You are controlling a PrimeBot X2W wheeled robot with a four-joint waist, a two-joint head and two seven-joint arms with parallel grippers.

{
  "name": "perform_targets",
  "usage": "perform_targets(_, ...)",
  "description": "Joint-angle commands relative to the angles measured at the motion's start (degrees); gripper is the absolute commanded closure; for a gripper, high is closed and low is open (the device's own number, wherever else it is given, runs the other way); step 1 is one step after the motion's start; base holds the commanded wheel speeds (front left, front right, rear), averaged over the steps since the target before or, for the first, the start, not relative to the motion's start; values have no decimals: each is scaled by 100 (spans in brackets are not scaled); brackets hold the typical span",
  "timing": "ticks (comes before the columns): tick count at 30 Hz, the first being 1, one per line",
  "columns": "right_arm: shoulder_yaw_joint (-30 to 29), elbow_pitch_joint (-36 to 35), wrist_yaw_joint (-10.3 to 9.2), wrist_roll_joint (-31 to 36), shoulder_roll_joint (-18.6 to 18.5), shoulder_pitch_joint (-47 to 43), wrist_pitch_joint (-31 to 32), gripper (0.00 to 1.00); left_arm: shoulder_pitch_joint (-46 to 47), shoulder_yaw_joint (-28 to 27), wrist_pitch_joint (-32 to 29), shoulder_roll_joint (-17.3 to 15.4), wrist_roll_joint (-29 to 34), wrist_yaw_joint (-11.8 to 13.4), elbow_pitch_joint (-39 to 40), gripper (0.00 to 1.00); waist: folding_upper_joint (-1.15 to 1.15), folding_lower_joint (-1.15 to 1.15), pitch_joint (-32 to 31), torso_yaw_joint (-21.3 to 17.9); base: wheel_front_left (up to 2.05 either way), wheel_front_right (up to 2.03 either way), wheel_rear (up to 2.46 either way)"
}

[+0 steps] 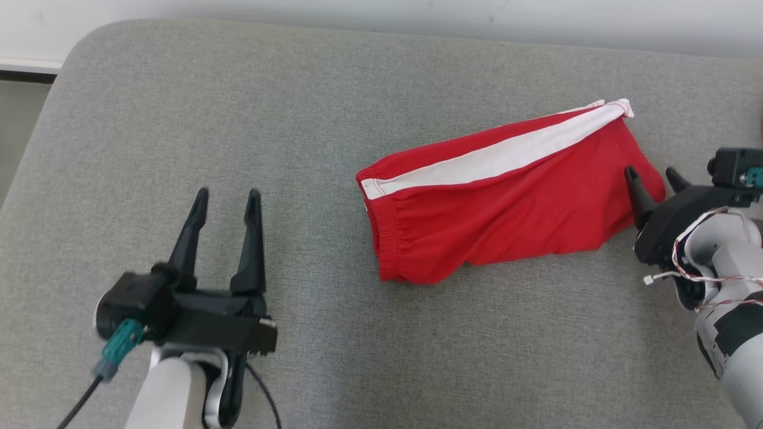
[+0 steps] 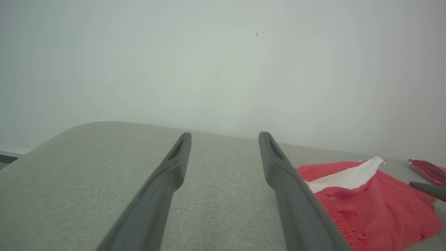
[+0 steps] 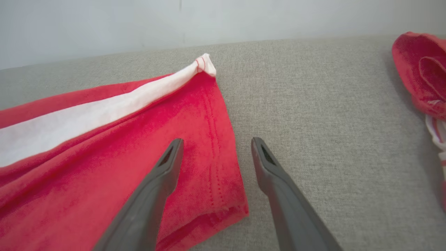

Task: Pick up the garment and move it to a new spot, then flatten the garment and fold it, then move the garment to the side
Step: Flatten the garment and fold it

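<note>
Garment [image 1: 506,196] is lying on the right half of the surface [image 1: 238,107], a pair of red shorts stretched out slantwise, its white stripe [image 1: 495,158] running along the side nearer the surface's far edge and its gathered waistband [image 1: 387,238] pointing toward the surface's middle. Neither tool is gripping it. The left tool [image 1: 229,192] is hovering over the bare left half of the surface, fingers spread wide and holding nothing, well apart from the cloth. By my reading it is parking there to keep out of the way. The right tool [image 1: 650,171] is sitting at the right side of the surface, jaws gaping and empty, straddling the hem [image 3: 216,139]: one finger is over red cloth, the other over bare grey fabric. Whether the fingertips are touching the cloth, I cannot tell. The shorts are looking doubled over lengthwise, one leg on the other, and fairly smooth, with a few soft wrinkles near the waistband. That suggests the folding is largely done, and the right tool is standing where it could pinch the hem for a shift sideways. Another red item [image 3: 421,69] is resting near the surface's right edge, so any slide that way is needing care.
</note>
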State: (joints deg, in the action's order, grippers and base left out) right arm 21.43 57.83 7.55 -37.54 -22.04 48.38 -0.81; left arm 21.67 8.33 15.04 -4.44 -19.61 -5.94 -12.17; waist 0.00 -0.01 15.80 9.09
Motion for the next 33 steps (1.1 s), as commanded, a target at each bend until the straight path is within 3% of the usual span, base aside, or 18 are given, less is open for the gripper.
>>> perform_targets(1,31,30,-17,-62,-5,-74,-26,0,-126,-60,18,26,103,-3,57,0,0,1,-3,17,0,0,0)
perform_targets(6,134,289,-17,-203,17,-146,-116,0,-651,-441,18,114,543,-70,311,0,0,1,-14,114,0,0,0)
perform_targets(13,197,672,-18,-355,62,-136,-91,0,-896,-535,18,151,704,-132,362,0,0,1,4,233,0,0,0)
perform_targets(14,194,716,-17,-386,88,-129,-81,75,-903,-543,18,153,706,-138,363,0,0,1,6,242,0,0,0)
perform_targets(15,197,742,-17,-421,116,-124,-79,100,-909,-546,18,156,709,-143,354,0,0,1,5,249,0,0,0)
perform_targets(23,292,554,-17,-747,120,-382,-374,100,-1077,-500,18,158,685,-145,270,0,0,1,-307,103,0,0,0)
perform_targets(33,459,-218,-17,-1405,-144,-1377,-629,100,-1523,-587,18,158,799,-149,233,0,0,1,-856,-346,0,0,0)
